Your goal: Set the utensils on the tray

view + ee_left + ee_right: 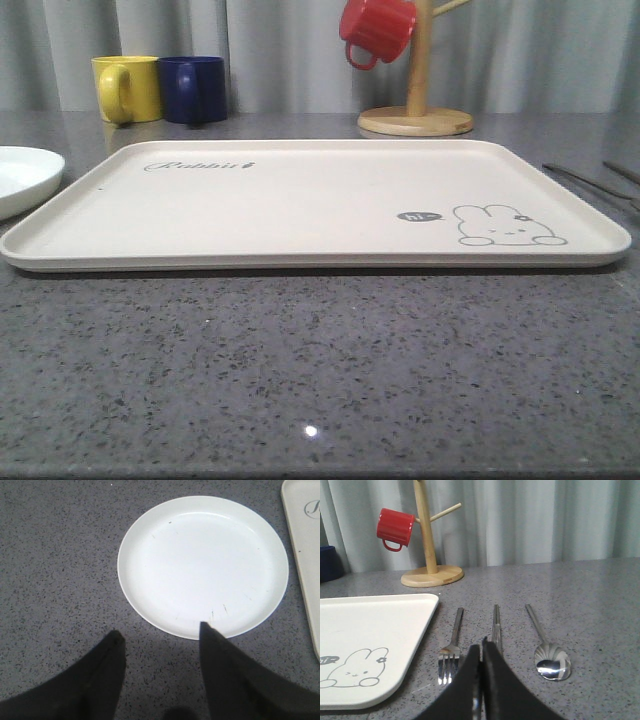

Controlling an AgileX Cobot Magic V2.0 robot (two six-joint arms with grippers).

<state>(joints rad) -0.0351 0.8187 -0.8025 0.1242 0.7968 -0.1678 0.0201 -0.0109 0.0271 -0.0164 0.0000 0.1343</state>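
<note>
Your right hand [481, 652], fingers pressed together, sits above and short of the knife [496, 625], whose long axis runs straight away from it; fork [452, 647] and spoon [545, 645] flank it beside the bare tray [375, 610].

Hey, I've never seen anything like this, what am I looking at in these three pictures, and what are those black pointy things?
This is a two-armed robot at a grey stone table. The front view looks forward over the table at a large cream tray with a rabbit drawing. Behind it stand a yellow mug, a blue mug and a wooden mug stand holding a red mug.

The other two pictures come from cameras on the wrists. The black points are gripper fingers. The left gripper is open, above the table beside a round white plate. The right gripper is shut, holding nothing, near a fork, knife and spoon lying beside the tray.
</note>
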